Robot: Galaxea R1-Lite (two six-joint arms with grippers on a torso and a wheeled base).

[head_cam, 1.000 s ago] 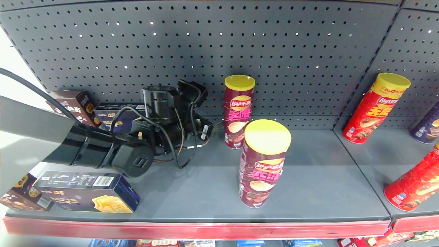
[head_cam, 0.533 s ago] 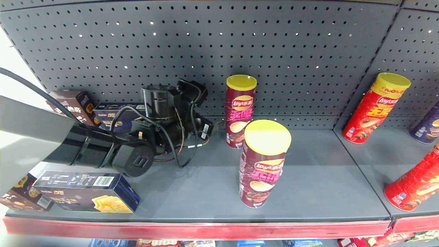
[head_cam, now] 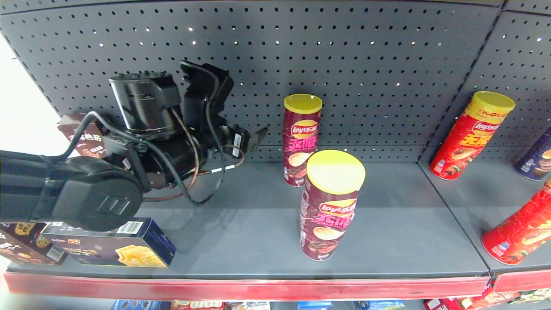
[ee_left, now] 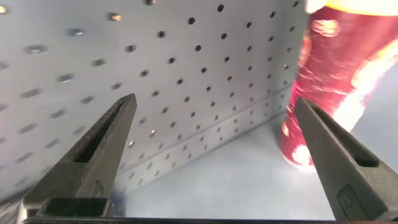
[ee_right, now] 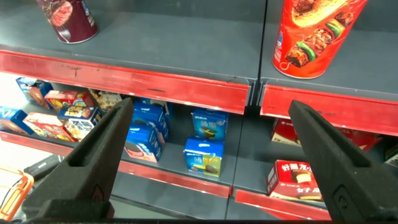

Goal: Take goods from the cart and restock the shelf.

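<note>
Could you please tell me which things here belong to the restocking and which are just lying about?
In the job: left gripper, rear maroon can beside it, shelf.
Lying about: front maroon can, red cans, blue box.

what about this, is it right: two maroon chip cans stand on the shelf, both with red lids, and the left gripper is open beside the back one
Not quite: the head view shows both lids yellow, not red. The rest holds: the back can and front can stand on the shelf, and the left gripper is open beside the back can.
</note>
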